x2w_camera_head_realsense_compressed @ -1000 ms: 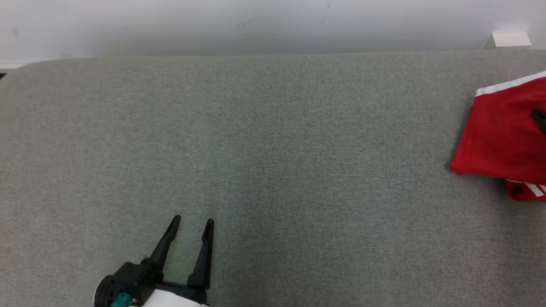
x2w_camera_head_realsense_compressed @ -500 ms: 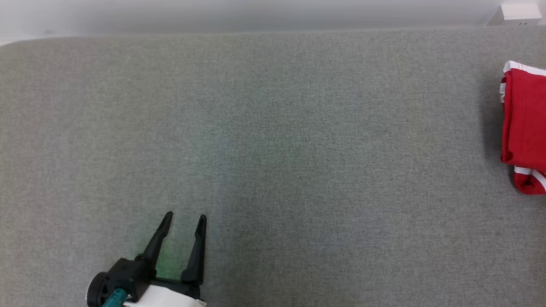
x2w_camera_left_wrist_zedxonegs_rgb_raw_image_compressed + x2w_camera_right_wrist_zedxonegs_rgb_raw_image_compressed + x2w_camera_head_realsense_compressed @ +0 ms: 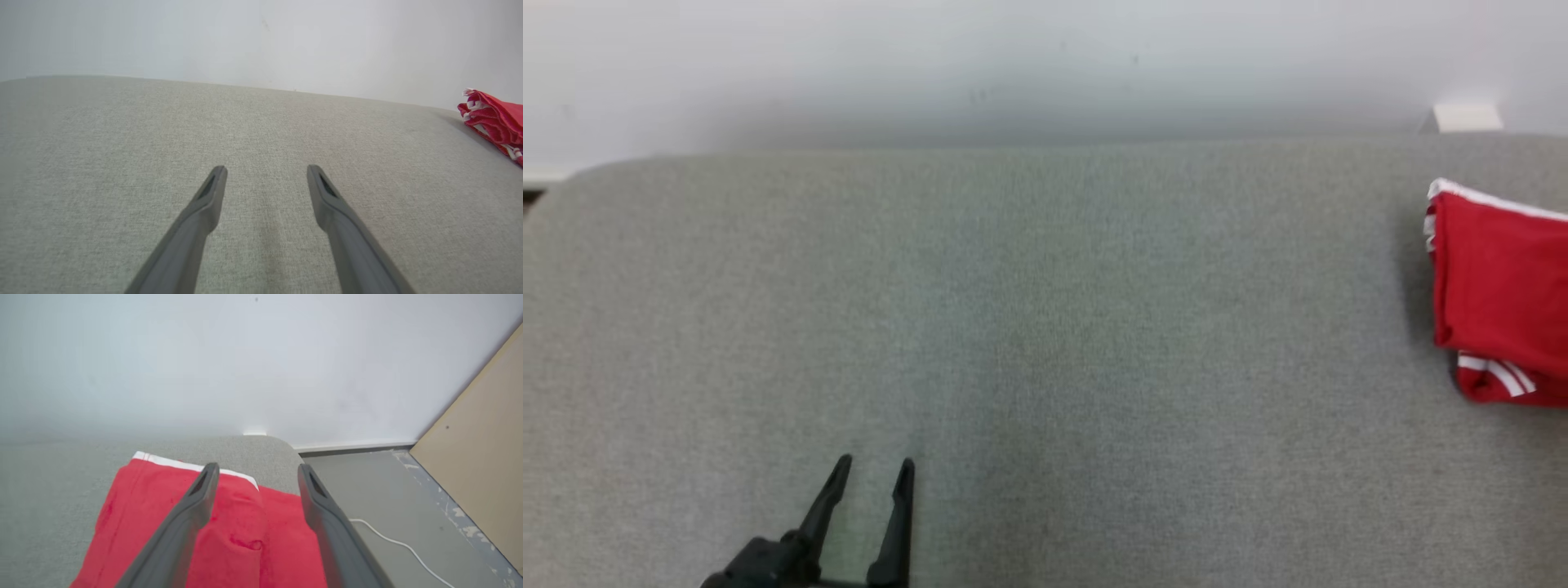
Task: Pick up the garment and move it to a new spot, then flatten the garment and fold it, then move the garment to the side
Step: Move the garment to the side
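Garment (image 3: 1499,294): red w/ white trim, folded, lies at table (image 3: 1045,310) right end, toward far corner. L gripper (image 3: 875,462): over table near edge, left of ctr, fingers spread wide, nothing between them. R gripper (image 3: 258,466): above garment at table right end, fingers spread wide, cloth not gripped. White cable (image 3: 392,539): on floor past table right end.

red garment (image 3: 1499,286) is soft matt cloth, the surface (image 3: 1045,327) coarse grey fabric, the fingers (image 3: 345,241) matt plastic.
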